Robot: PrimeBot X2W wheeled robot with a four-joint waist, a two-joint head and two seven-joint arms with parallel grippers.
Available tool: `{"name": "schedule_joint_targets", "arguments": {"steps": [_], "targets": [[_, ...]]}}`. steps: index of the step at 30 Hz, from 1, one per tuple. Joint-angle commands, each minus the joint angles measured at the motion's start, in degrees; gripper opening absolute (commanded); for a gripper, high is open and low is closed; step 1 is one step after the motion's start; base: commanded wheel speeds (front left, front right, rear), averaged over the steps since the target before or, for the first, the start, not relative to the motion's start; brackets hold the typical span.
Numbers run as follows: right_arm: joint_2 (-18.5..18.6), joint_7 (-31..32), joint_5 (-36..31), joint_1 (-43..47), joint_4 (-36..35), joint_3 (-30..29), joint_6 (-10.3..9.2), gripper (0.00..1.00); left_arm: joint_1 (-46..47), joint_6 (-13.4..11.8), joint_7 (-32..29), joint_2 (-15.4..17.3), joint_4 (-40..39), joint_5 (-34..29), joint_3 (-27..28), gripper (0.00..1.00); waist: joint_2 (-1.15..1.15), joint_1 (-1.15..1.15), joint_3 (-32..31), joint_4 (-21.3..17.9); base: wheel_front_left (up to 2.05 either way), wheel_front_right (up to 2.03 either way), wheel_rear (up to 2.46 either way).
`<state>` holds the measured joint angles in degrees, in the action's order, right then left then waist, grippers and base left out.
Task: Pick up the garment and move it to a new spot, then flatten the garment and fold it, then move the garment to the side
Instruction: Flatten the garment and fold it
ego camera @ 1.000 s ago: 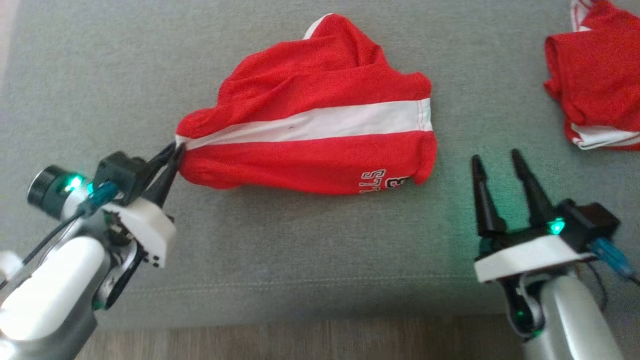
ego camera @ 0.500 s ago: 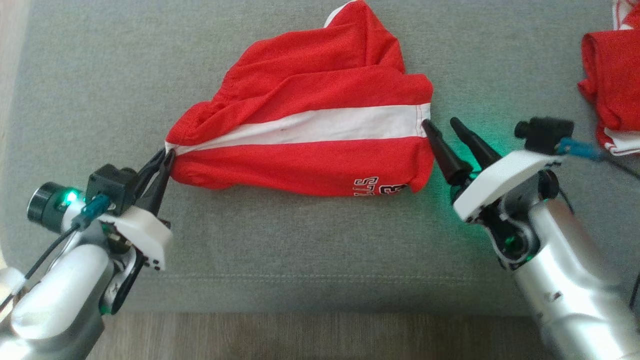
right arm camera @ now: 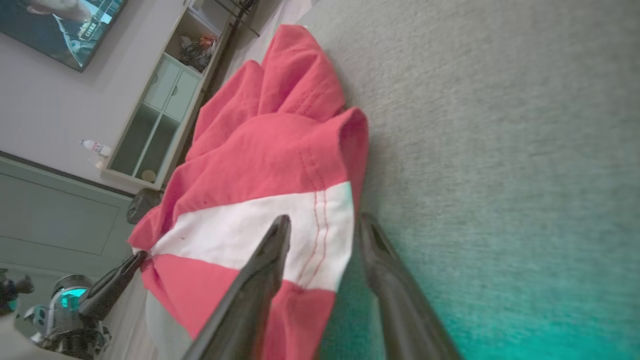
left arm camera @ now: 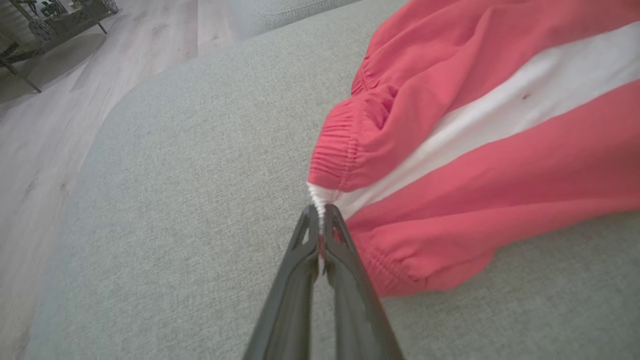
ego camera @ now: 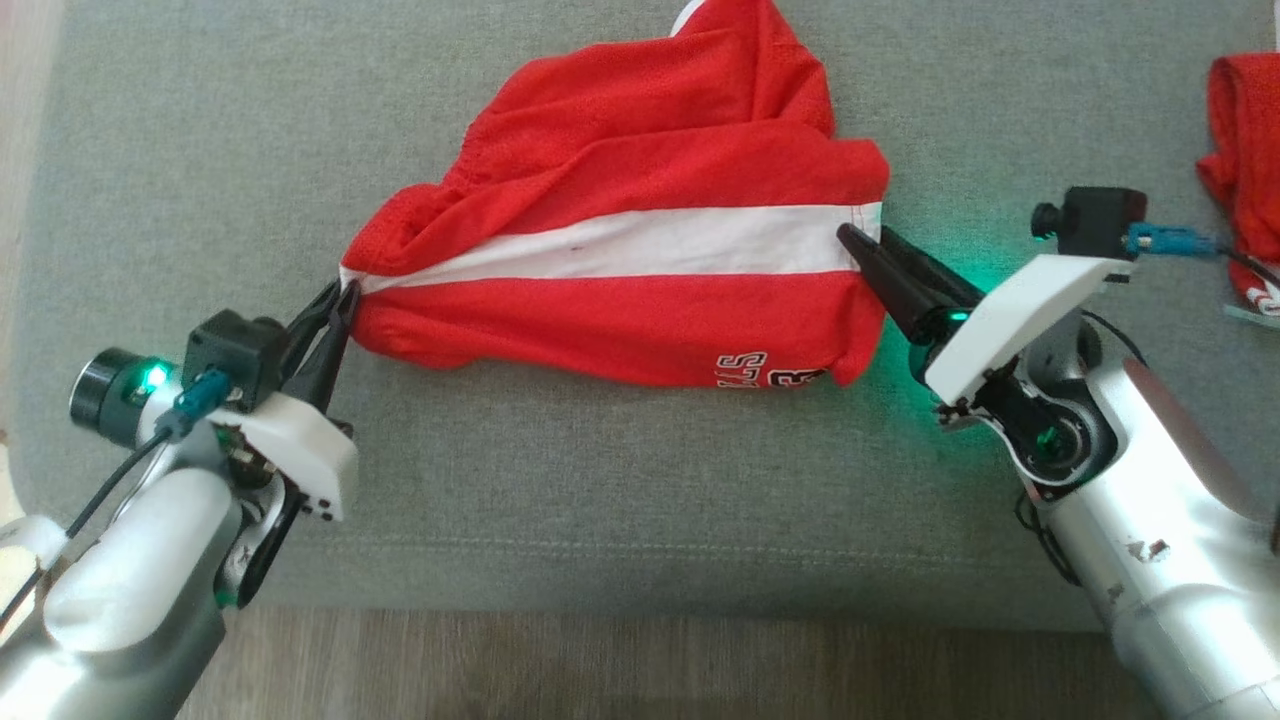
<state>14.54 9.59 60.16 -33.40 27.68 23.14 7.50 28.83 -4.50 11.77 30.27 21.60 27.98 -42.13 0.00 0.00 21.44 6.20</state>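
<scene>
The garment (ego camera: pixel 640 270) is a pair of red shorts with a white stripe, lying crumpled on the grey cushion (ego camera: pixel 600 480). My left gripper (ego camera: pixel 335 300) is shut on the waistband end at the garment's left tip; the left wrist view shows the gathered white edge of the garment (left arm camera: pixel 475 150) pinched between the closed left gripper (left arm camera: pixel 320 220). My right gripper (ego camera: pixel 860 240) is at the right hem. In the right wrist view it (right arm camera: pixel 325 220) is open, one finger over the white stripe of the garment (right arm camera: pixel 260 165) and the other beyond the hem on the cushion.
Another red garment (ego camera: pixel 1240 200) lies at the cushion's right edge. The cushion's front seam (ego camera: pixel 640 550) runs just above a wooden floor (ego camera: pixel 640 660). A shelf unit (right arm camera: pixel 155 115) stands in the background, and my left gripper (right arm camera: pixel 115 280) also appears there.
My right gripper has swung from the lower right up to the garment's right hem, and its fingers have come somewhat closer together. The left gripper keeps its hold. The head camera has shifted a little.
</scene>
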Motion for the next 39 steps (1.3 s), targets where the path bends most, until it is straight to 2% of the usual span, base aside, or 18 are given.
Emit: {"name": "schedule_joint_targets", "arguments": {"steps": [1,2,7,14,18,21,23,24,27,30,32,35,39], "targets": [[-0.10,-0.29,1.39,-0.04,-1.91,1.61,-0.01,0.08,2.89,-0.02,0.77,1.93,-0.57,0.58,2.28,0.00,0.00,0.00,0.06,-0.01,0.00,0.00,0.00],[0.15,-0.42,1.92,-0.20,-2.23,2.05,-0.01,0.00,2.99,0.04,0.82,1.87,-0.41,0.64,2.27,0.00,0.00,0.00,0.10,0.00,0.00,0.00,0.00],[1.94,-2.10,3.40,-0.86,-3.97,3.95,-0.01,0.00,3.45,0.20,1.24,1.89,0.17,0.92,2.52,0.00,0.00,0.00,0.05,-0.21,0.00,0.00,0.00],[7.01,-9.05,3.09,-1.81,-8.27,3.10,-0.01,0.00,4.79,1.19,2.31,2.36,-3.57,2.28,4.55,0.00,0.00,0.00,-2.04,-1.24,0.00,0.00,0.00],[10.39,-12.98,3.26,-3.08,-12.63,-0.30,-0.01,0.00,7.32,3.63,1.06,3.30,-9.21,6.11,7.11,0.00,0.00,0.00,-4.25,-2.39,0.00,0.00,0.00],[11.73,-12.72,3.59,-5.59,-14.09,-3.62,-0.01,0.00,11.37,7.01,-3.54,4.58,-13.45,9.82,8.34,0.00,0.00,0.00,-5.35,-3.67,0.00,0.00,0.00],[11.90,-11.25,2.75,-8.77,-13.53,-5.87,-0.01,0.00,15.59,8.39,-7.64,5.47,-16.01,11.84,9.11,0.00,0.00,0.00,-5.22,-4.65,0.00,0.00,0.00],[11.90,-11.25,2.75,-8.77,-13.53,-5.87,-0.01,0.00,15.59,8.39,-7.64,5.47,-16.01,11.84,9.11,0.00,0.00,0.00,-5.22,-4.65,0.00,0.00,0.00],[10.83,-8.35,-0.82,-16.37,-10.50,-9.19,-0.01,0.00,23.75,9.66,-13.59,5.61,-18.23,14.96,10.41,0.00,0.00,0.00,-3.34,-6.03,0.00,0.00,0.00],[8.10,-6.14,-5.88,-26.39,-6.05,-12.03,-0.01,0.00,33.62,10.79,-17.54,5.60,-17.41,14.33,9.94,0.00,0.00,0.00,0.30,-7.39,0.00,0.00,0.00],[6.14,-6.49,-10.35,-33.93,-2.35,-14.57,-0.01,0.00,41.23,11.35,-17.87,5.45,-15.62,12.04,9.23,0.00,0.00,0.00,3.65,-8.19,0.00,0.00,0.00],[3.17,-9.23,-17.23,-45.22,2.33,-18.92,-0.01,0.00,52.74,11.73,-14.84,4.35,-11.02,6.98,8.07,0.00,0.00,0.00,9.45,-9.10,0.00,0.00,0.00],[0.22,-14.12,-25.11,-55.35,5.34,-22.06,-0.01,0.00,64.38,11.86,-3.14,1.69,-3.95,-0.95,6.62,0.00,0.00,0.00,14.80,-9.94,0.00,0.00,0.00]]}}
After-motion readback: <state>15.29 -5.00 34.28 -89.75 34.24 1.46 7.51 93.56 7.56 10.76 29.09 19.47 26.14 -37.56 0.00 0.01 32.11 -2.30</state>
